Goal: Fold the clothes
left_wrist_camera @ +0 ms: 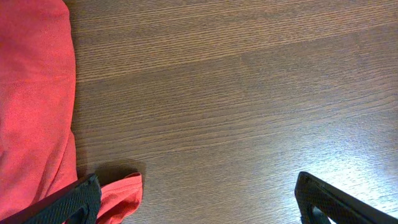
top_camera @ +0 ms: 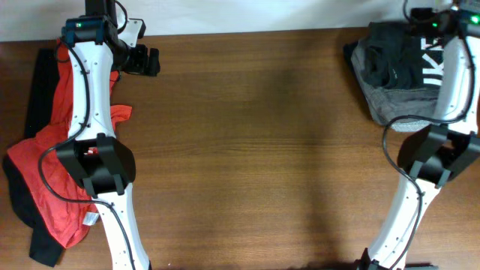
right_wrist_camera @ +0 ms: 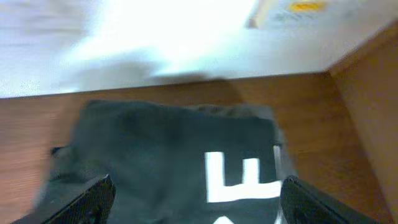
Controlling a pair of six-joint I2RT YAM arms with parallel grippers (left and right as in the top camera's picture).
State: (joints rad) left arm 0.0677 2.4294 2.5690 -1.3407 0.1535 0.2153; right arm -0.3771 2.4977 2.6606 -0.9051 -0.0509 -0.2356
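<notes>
Overhead view: one brown wooden table (top_camera: pixel 262 135) with two white robot arms reaching up from its near edge. The left arm (top_camera: pixel 86 82) runs to the far left corner, where the left gripper (top_camera: pixel 150 60) hangs over bare wood just right of the cloth. Under that arm one red shirt (top_camera: pixel 45 165) lies rumpled along the table's left edge, with one black cloth (top_camera: pixel 36 82) showing beneath it at the far and near ends. The right arm (top_camera: pixel 454 67) reaches to the far right corner. There one dark shirt (top_camera: pixel 394 52) with white lettering lies in a compact heap on one grey garment (top_camera: pixel 397 105), whose edge sticks out toward the viewer. Left wrist view: the left gripper's two black fingers (left_wrist_camera: pixel 74 199) sit at the bottom corners, spread wide with mostly bare wood between them, so it is released and holds nothing. The red shirt fills the left edge, and one small fold of it lies just beside the left finger. Right wrist view, blurred: the right gripper (right_wrist_camera: pixel 196 193) is above the dark shirt, which fills the lower middle with white letters (right_wrist_camera: pixel 239 177) showing. Its two fingers (right_wrist_camera: pixel 87 199) stand far apart at the bottom corners, and no cloth is seen pinched between them, so it looks released.
</notes>
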